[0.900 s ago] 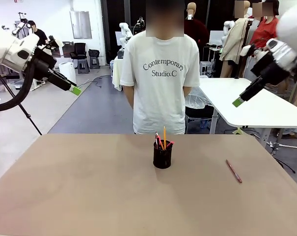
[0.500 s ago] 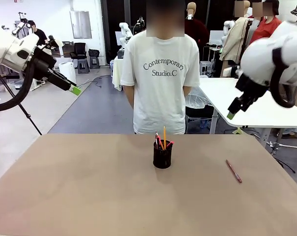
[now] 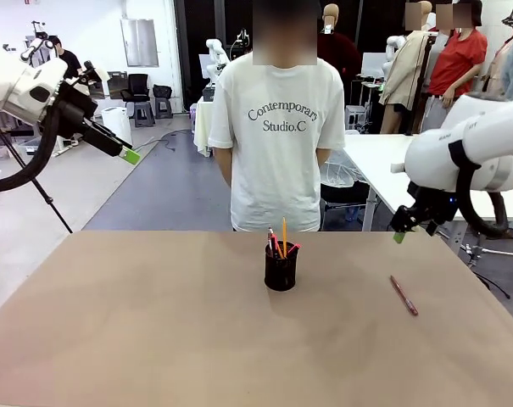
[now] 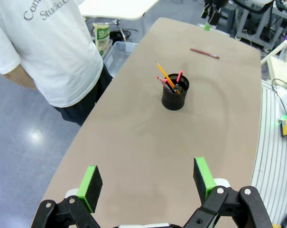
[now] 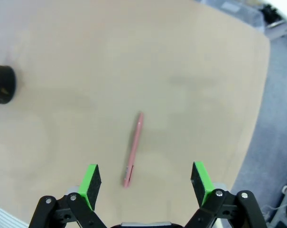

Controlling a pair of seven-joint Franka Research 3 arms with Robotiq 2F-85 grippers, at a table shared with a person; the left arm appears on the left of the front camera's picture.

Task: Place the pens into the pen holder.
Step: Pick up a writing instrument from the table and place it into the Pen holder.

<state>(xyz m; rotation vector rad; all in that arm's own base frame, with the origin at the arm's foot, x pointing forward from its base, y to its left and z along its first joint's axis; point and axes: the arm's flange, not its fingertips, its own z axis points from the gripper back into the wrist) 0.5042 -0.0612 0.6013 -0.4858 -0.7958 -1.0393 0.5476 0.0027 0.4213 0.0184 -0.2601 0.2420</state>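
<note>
Descending on the last pen looks like the step.

Front view: right fingers (image 3: 398,236), spread and empty, hang at 3 o'clock above the reddish pen (image 3: 404,295) on the worktop (image 3: 154,339). The holder (image 3: 281,270) stands at centre. Left fingers (image 3: 130,156), released, sit at 10 o'clock.

Left wrist view: the pen lies at 1 o'clock, beyond the holder.

Right wrist view: the pen runs 12-to-6 between the pads, so drop straight and pinch mid-shaft.

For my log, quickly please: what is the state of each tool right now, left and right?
Left tool: open, holding nothing.
Right tool: open, holding nothing, above the reddish-brown pen.
</note>
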